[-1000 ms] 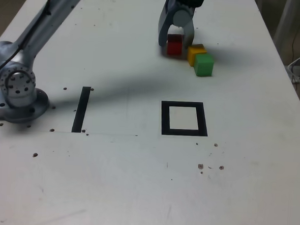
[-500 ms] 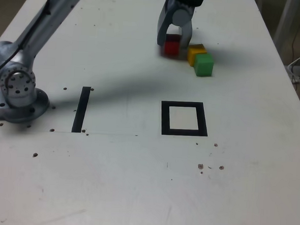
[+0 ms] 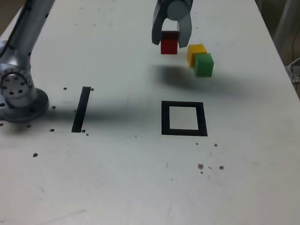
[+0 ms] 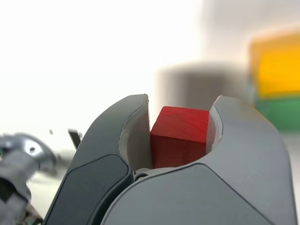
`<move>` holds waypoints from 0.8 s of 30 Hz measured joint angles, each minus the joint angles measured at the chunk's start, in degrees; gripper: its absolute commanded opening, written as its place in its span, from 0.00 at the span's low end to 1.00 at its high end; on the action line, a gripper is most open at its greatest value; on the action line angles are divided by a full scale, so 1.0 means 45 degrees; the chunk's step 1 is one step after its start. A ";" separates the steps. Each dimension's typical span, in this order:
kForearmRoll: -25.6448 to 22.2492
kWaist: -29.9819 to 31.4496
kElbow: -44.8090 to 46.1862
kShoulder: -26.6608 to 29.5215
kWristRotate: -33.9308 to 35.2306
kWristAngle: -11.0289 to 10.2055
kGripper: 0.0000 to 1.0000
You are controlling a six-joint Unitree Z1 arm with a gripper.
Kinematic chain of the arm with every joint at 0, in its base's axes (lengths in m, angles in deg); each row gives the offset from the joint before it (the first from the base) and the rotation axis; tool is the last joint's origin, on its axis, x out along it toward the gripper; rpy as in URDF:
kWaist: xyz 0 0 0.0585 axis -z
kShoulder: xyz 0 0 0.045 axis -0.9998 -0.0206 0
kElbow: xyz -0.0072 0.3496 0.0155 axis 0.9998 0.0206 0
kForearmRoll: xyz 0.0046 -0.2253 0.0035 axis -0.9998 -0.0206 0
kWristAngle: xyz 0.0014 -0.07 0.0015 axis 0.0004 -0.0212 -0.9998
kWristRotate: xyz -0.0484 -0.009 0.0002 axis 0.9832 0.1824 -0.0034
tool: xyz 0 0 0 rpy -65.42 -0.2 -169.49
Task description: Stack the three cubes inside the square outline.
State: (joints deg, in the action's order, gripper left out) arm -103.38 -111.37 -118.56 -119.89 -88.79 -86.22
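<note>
While your tool grips red cube above tabletop, first carry seems in hand; next, you should centre cube over square outline, then lower gently.

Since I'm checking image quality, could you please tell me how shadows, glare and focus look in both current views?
Exterior view: soft dark shadow below the red cube on the white table, black square outline crisp; wrist view: tabletop washed out by glare, yellow cube and green cube blurred, fingers sharper.
</note>
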 measured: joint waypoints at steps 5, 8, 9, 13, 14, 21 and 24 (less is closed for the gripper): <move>0.0459 0.1650 0.1464 0.0928 0.1576 0.0530 0.29; 0.0673 0.2260 0.1812 0.1028 0.2149 0.0639 0.29; 0.0798 0.2515 0.2043 0.1081 0.2490 0.0691 0.29; 0.1278 0.3912 0.2569 0.1134 0.3622 0.0895 0.29; 0.1368 0.4224 0.2644 0.1134 0.3860 0.0934 0.29; 0.1960 0.5046 0.2896 0.1070 0.4751 0.1098 0.29; 0.2202 0.5069 0.2939 0.0776 0.4845 0.1130 0.29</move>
State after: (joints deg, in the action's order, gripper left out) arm -93.47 -88.55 -105.34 -116.40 -66.99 -81.14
